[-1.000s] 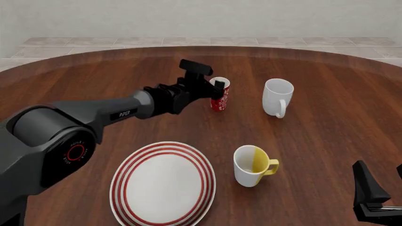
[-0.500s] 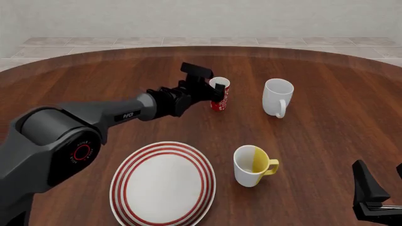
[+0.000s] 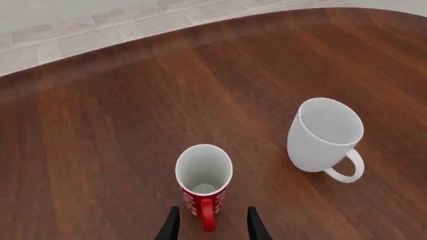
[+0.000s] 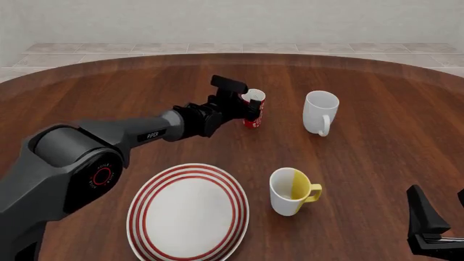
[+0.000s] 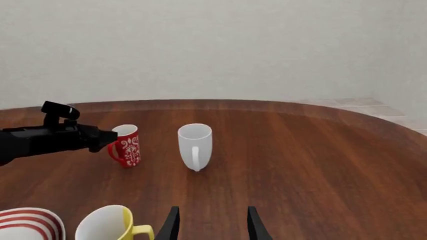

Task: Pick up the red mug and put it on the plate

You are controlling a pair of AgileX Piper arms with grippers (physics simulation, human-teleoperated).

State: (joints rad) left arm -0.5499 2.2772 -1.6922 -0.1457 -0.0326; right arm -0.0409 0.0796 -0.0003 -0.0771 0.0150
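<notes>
The red mug (image 4: 255, 112), tall with a white floral pattern, stands upright on the table at the back centre. In the left wrist view the red mug (image 3: 203, 182) turns its red handle (image 3: 208, 218) toward the camera. My left gripper (image 3: 212, 227) is open, with one fingertip on each side of the handle and not touching it. In the front view the left gripper (image 4: 247, 107) sits against the mug's left side. The plate (image 4: 143, 202), white with red rings, lies near the front, left of centre. My right gripper (image 5: 212, 227) is open and empty at the front right (image 4: 439, 213).
A plain white mug (image 4: 320, 112) stands to the right of the red mug, also in the left wrist view (image 3: 325, 135). A white-and-yellow mug (image 4: 290, 190) stands just right of the plate. The round wooden table's far edge (image 4: 239, 56) meets a tiled floor.
My left gripper has crept a little to the right and down, closer around the red mug's handle. The mugs, the plate and the right arm have not moved.
</notes>
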